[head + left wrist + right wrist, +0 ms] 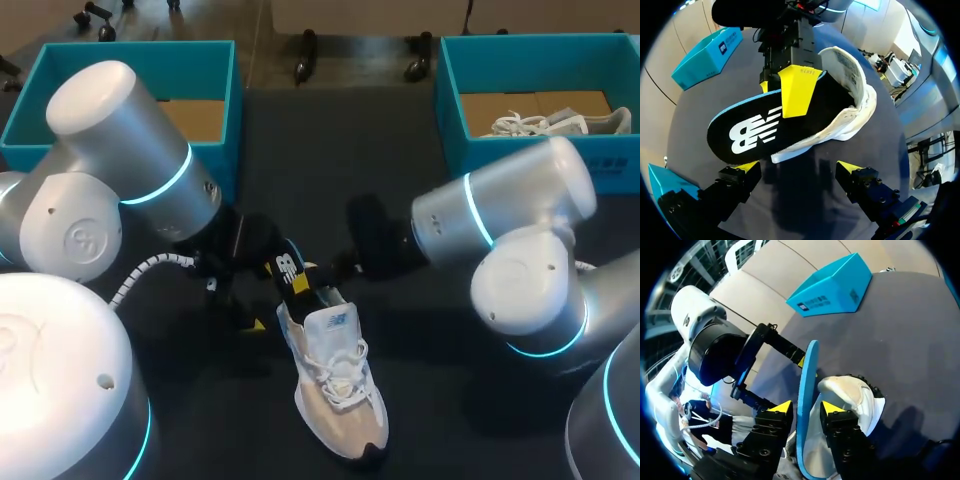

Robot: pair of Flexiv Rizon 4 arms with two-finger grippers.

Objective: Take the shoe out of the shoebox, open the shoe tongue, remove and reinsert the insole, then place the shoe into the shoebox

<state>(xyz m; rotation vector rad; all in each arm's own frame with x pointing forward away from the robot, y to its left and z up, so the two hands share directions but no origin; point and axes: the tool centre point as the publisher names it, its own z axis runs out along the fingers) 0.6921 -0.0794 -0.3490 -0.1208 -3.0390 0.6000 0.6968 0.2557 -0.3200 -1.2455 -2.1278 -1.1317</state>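
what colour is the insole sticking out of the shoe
The insole is black on top with a white logo and a blue edge, best seen in the left wrist view.

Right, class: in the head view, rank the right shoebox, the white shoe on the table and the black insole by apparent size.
1. right shoebox
2. white shoe
3. black insole, only partly showing

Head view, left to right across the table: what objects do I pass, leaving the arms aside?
left shoebox → white shoe lying mid-table → right shoebox, with a second shoe inside it.
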